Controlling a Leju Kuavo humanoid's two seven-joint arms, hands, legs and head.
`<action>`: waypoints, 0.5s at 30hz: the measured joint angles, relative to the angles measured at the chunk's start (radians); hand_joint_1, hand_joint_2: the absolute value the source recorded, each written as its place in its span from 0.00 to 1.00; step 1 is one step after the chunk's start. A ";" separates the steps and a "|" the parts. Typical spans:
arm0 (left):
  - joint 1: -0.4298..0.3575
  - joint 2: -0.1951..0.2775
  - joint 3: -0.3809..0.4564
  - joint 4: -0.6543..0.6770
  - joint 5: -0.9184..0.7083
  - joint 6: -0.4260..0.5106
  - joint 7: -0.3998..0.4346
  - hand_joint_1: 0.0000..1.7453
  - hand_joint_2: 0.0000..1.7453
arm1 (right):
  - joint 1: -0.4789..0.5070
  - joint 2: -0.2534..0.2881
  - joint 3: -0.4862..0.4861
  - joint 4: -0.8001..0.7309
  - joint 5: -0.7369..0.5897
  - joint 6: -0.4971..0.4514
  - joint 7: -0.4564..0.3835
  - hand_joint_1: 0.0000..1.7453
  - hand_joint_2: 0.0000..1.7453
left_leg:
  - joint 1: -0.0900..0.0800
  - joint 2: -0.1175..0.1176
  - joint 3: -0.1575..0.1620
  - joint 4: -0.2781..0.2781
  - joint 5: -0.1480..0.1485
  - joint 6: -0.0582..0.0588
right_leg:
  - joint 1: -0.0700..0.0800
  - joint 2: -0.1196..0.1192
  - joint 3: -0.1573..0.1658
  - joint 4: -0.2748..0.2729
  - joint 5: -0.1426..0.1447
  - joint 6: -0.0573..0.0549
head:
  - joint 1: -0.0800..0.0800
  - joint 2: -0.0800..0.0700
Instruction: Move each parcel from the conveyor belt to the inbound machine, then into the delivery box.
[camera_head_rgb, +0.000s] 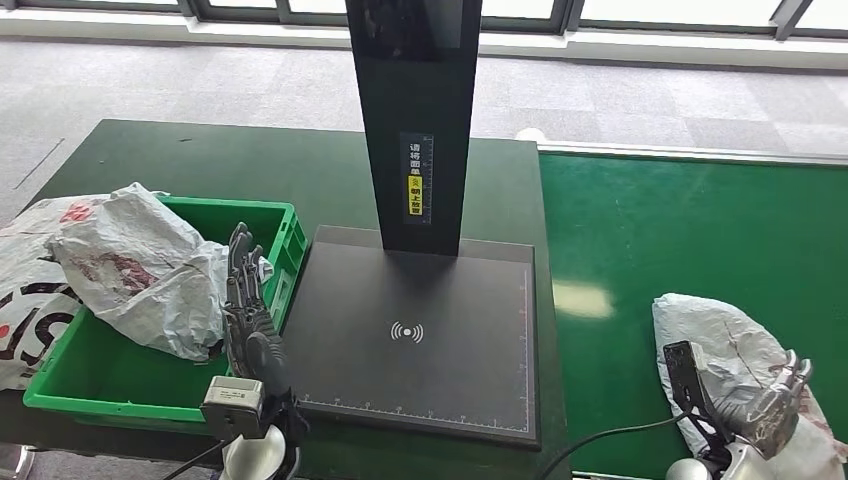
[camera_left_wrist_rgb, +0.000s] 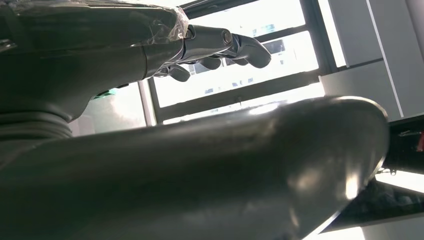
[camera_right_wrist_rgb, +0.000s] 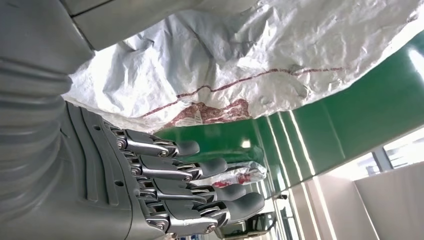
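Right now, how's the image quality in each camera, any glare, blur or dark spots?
Head view: sharp and evenly lit, with a glare patch on the belt. Left wrist view: bright windows backlight the left hand, leaving it dark, its near parts blurred. Right wrist view: clear on the right hand and parcel; window washed out.

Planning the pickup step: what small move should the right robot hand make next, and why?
Probably close the right robot hand onto the white parcel on the green conveyor belt. Its fingers look uncurled beside the parcel, gripping nothing, and the inbound machine's black pad is bare.
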 joint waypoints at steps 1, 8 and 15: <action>0.000 0.001 0.000 0.000 0.004 0.000 0.000 0.00 0.00 | 0.003 0.000 -0.001 -0.010 -0.002 0.014 0.007 0.00 1.00 | 0.000 0.000 0.000 0.000 0.000 0.000 | 0.000 0.000 0.000 0.000 0.000 0.000 | 0.000 0.000; -0.001 0.004 0.000 0.000 0.008 -0.001 0.000 0.00 0.00 | 0.021 0.000 -0.011 -0.044 -0.003 0.048 0.027 0.00 1.00 | 0.000 0.000 0.000 0.000 0.000 0.000 | 0.000 0.000 0.000 0.000 0.000 0.000 | 0.000 0.000; -0.010 0.004 0.003 0.005 0.010 -0.020 0.001 0.00 0.00 | 0.027 0.000 -0.023 -0.048 0.055 0.241 0.100 0.00 1.00 | 0.000 0.000 0.000 0.000 0.000 0.000 | 0.000 0.000 -0.001 0.000 0.000 0.000 | 0.000 0.000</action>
